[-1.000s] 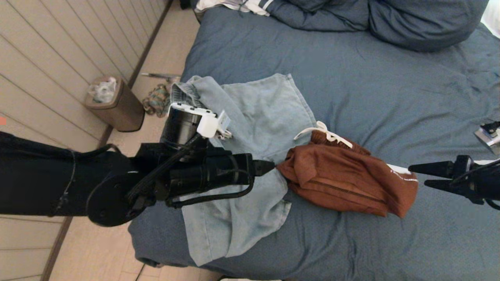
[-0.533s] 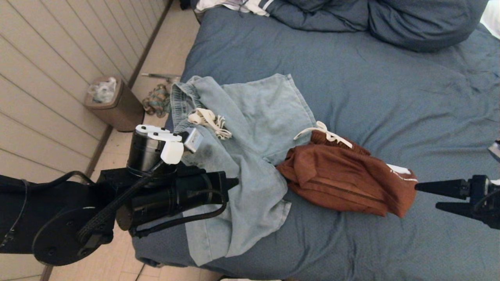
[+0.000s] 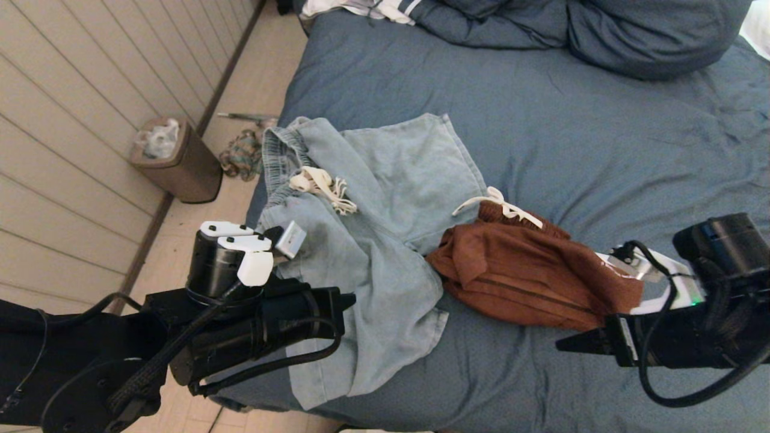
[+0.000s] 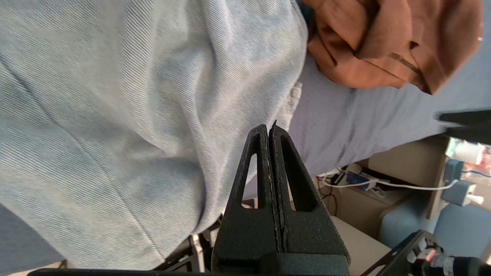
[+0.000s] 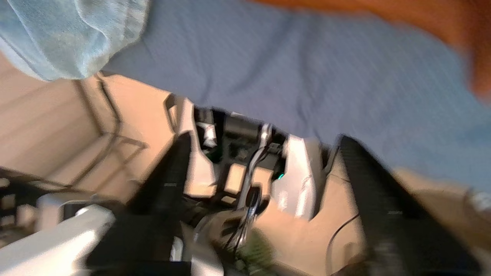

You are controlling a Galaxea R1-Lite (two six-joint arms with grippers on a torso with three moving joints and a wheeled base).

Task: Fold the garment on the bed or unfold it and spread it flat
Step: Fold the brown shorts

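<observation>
Left hand (image 4: 268, 130), fingers pressed together, hovers over blue shorts (image 3: 367, 240).

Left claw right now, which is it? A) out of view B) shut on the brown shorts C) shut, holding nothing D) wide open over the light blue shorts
C: in the left wrist view the left claw has its fingers pressed together with no cloth between them, beside the light blue shorts and away from the brown shorts.

rumpled light-blue shorts (image 3: 373, 240), crumpled rust-brown shorts (image 3: 529, 276) on bed (image 3: 601, 138)
</observation>
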